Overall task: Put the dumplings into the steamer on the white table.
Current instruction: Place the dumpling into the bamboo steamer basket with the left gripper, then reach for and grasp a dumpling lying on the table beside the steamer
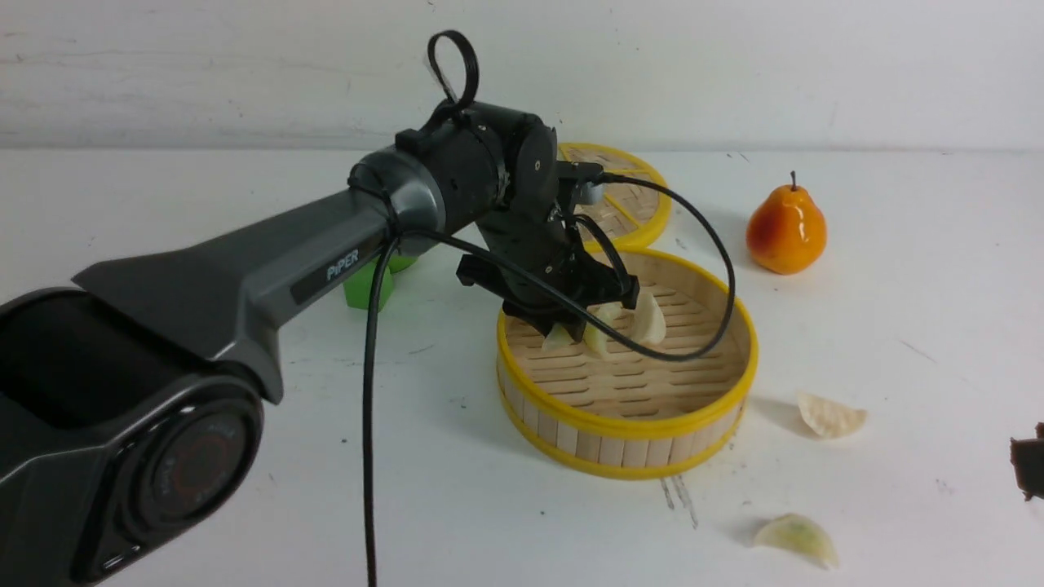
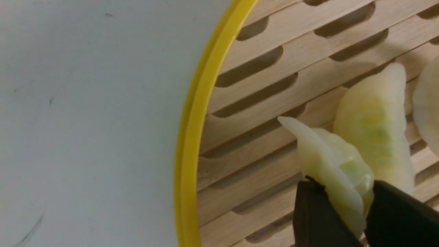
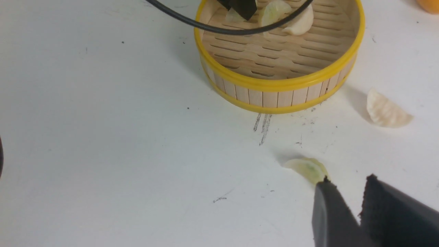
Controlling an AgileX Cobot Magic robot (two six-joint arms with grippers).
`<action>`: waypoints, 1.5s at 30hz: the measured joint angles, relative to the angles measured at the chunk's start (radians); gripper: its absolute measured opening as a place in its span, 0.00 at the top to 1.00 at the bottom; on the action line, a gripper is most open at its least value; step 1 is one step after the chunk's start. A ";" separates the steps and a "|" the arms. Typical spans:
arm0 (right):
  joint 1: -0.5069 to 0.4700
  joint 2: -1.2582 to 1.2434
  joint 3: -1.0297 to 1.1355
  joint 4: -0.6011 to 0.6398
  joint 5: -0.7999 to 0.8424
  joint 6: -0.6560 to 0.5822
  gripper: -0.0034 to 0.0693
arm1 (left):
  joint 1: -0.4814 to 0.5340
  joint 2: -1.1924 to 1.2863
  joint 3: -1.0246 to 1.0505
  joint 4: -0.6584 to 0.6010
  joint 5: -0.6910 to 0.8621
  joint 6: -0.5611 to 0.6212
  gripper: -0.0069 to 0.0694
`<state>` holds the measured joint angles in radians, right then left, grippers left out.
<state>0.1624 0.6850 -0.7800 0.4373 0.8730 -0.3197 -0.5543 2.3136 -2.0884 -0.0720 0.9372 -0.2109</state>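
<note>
The dumplings point(image 1: 650, 318) are split between basket and table. Nearest, the greenish dumpling point(image 1: 795, 538) lies on the white table point(image 1: 489, 522) at about five o'clock from the steamer point(image 1: 628, 428), well apart from it. The right gripper point(image 3: 346, 181) hangs high up, well off to its right, jaws partly apart with nothing between them. An off-centre descent could nudge this small crescent away rather than straddle it.

Further back, the cream dumpling point(image 1: 830, 414) lies at four o'clock, near the steamer wall.

Inside the steamer, toward ten o'clock of its floor, the left gripper point(image 2: 343, 185) is closed on the held dumpling point(image 2: 325, 154), pinching one end. Whether it touches the slats I cannot tell. Two more lie right alongside it.

I judge three risks here:
- On release, the held piece may cling to a pad or tip onto its neighbours.
- The opening jaws could shove the closest one.
- The cable point(image 3: 236, 33) drooping across the basket might drag dumplings or catch the rim as the arm lifts out.

Beyond, the lid point(image 1: 632, 204) at twelve o'clock and the pear point(image 1: 785, 232) at two o'clock look clear of trouble.
</note>
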 joint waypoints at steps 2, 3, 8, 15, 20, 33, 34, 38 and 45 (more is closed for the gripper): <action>0.000 0.000 0.000 -0.002 0.000 0.000 0.75 | 0.000 0.002 -0.003 0.005 -0.004 0.000 0.64; 0.000 0.000 0.000 -0.004 0.000 0.000 0.75 | 0.000 0.002 -0.003 0.007 -0.005 0.000 0.62; 0.000 0.004 0.000 -0.010 0.002 0.000 0.75 | 0.000 -0.002 -0.025 0.035 0.036 0.000 0.45; 0.000 0.091 -0.005 -0.041 0.052 -0.019 0.92 | 0.000 -0.111 -0.191 0.079 0.274 0.035 0.46; 0.000 0.207 -0.056 -0.046 0.078 -0.052 0.98 | 0.000 -0.304 -0.220 0.080 0.306 0.075 0.66; 0.155 0.541 -0.139 -0.122 0.088 -0.194 0.97 | 0.000 -0.812 0.365 0.072 0.306 0.105 0.93; 0.167 0.571 -0.143 -0.138 0.068 -0.192 0.97 | 0.000 -0.848 0.425 0.072 0.306 0.105 0.93; 0.177 0.689 -0.171 -0.194 -0.002 -0.156 0.93 | 0.000 -0.979 0.625 0.041 0.305 0.108 0.93; 0.177 0.899 -0.228 -0.268 -0.054 -0.139 0.62 | 0.000 -1.212 0.920 -0.020 0.300 0.147 0.93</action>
<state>0.3398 1.5836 -1.0078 0.1691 0.8192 -0.4589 -0.5543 1.1013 -1.1684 -0.0922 1.2370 -0.0642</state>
